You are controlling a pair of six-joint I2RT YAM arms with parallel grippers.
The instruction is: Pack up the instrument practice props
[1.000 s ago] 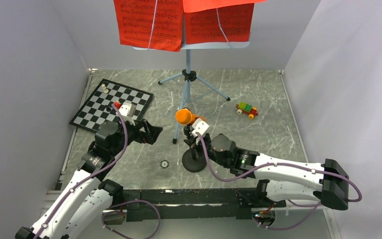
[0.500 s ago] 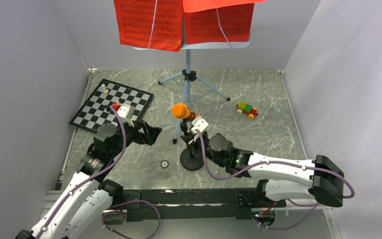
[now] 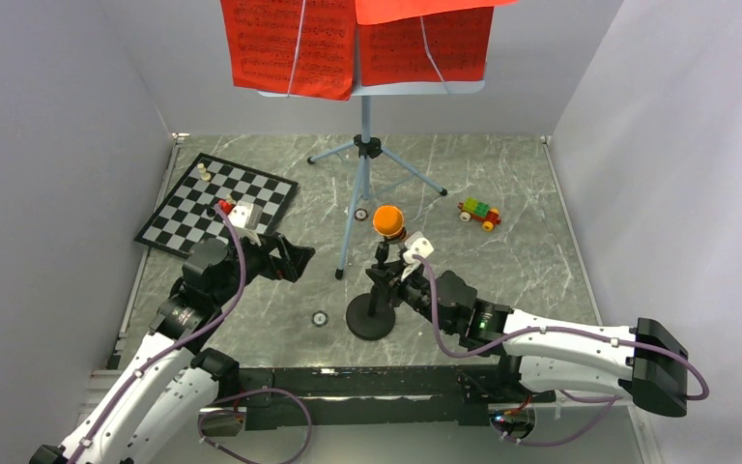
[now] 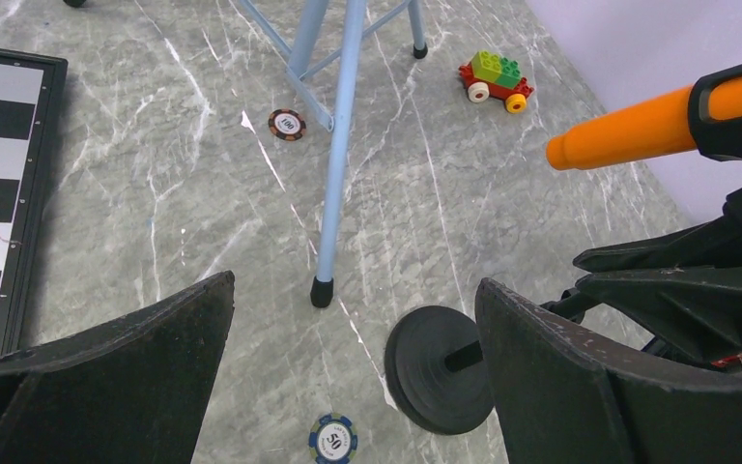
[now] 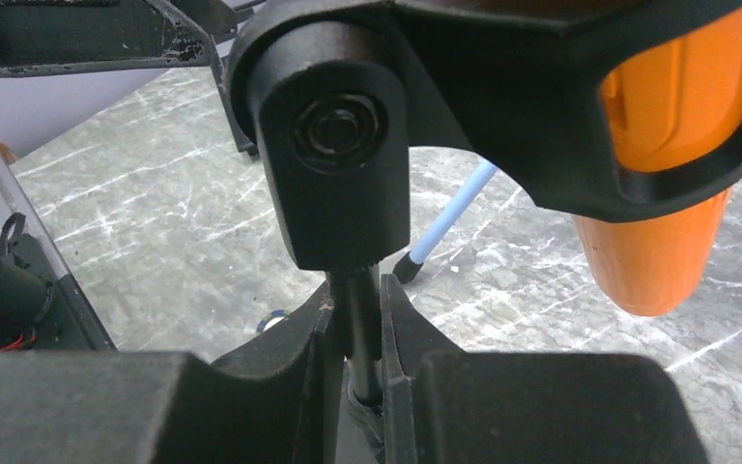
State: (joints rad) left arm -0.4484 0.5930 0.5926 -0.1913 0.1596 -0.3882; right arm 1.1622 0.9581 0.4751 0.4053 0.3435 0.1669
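While our right gripper (image 5: pixel 357 324) is pinching the stiff pole of the mic stand (image 3: pixel 371 319), at 6 o'clock from the music stand (image 3: pixel 368 147), we are judging it base-heavy, and our left gripper (image 3: pixel 299 259) is gaping empty.

top camera overhead, rear; wrist cameras close; all share mic stand (image 3: pixel 370 318)

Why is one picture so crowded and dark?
Right wrist view: the camera sits very close to the black mic stand and orange microphone, so they fill the frame. Top view: even light, faint shadows. Left wrist view: crisp, dark end effector fingers below.
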